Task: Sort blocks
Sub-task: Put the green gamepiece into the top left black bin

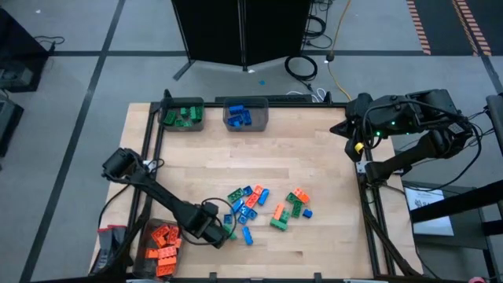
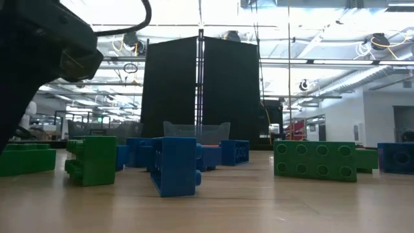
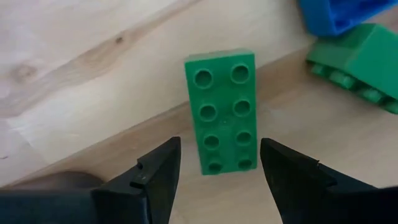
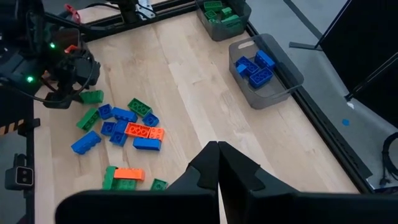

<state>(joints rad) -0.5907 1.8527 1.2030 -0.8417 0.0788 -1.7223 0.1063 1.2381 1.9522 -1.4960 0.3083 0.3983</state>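
A green two-by-four block (image 3: 221, 109) lies flat, studs up, on the wooden table (image 1: 314, 157), left of the loose pile of orange, green and blue blocks (image 1: 263, 206). My left gripper (image 3: 221, 160) points down over it, open. Its two fingers stand on either side of the block's nearer end with a gap on each side. In the high view this gripper (image 1: 221, 233) is near the table's front left. My right gripper (image 4: 217, 155) is shut on nothing, held high over the table's right edge (image 1: 354, 137).
Three bins stand on the table: one with green blocks (image 1: 182, 115) and one with blue blocks (image 1: 245, 116) at the far edge, one with orange blocks (image 1: 161, 248) at the near left corner. A blue block (image 3: 339, 14) and a green one (image 3: 360, 62) lie close by.
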